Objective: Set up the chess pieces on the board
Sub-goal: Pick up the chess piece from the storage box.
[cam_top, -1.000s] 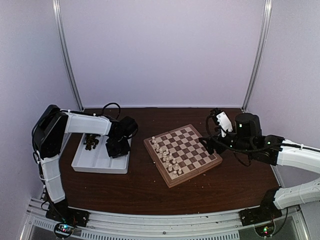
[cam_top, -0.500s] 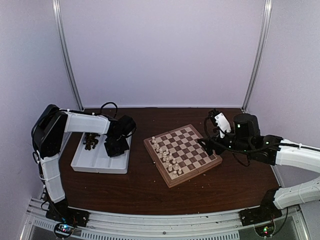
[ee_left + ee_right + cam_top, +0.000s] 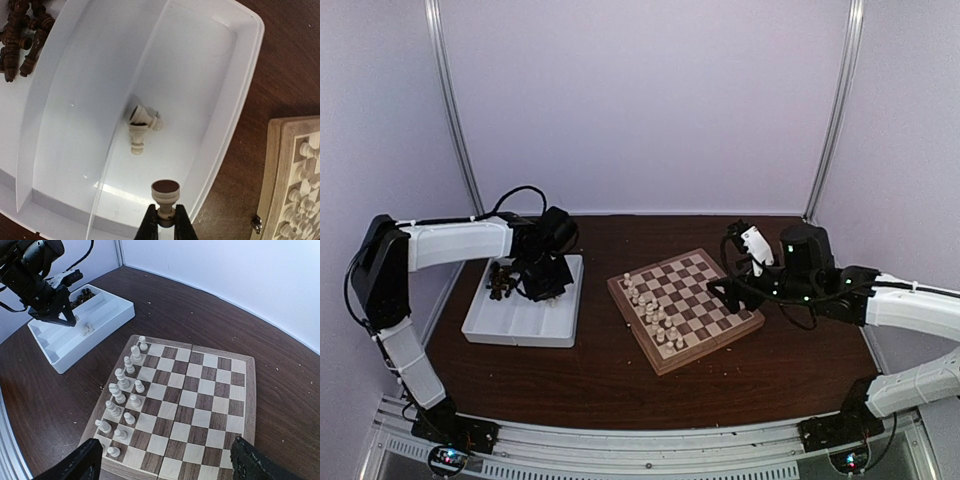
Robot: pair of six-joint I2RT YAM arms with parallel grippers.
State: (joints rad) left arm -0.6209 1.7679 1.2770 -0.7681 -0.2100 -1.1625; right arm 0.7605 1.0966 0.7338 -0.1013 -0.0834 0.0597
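Tray (image 3: 251,65) at board's (image 3: 200,387) nine o'clock; left gripper (image 3: 165,223) above it, clamped on cream piece (image 3: 165,192). Right gripper (image 3: 165,462) at three o'clock, jaws spread wide.

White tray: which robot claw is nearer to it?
Left. The left gripper hangs above the white tray, shut on a cream piece; the right gripper hovers at the board, away from it.

checkered wooden board (image 3: 705,300) lies flat, askew. cream pieces (image 3: 121,377) stand in two ragged rows along its left edge. two fallen pieces (image 3: 139,125) lie in the tray (image 3: 240,100), dark pieces (image 3: 20,30) heaped in another compartment. left gripper (image 3: 165,212) pinches one cream piece (image 3: 165,197).
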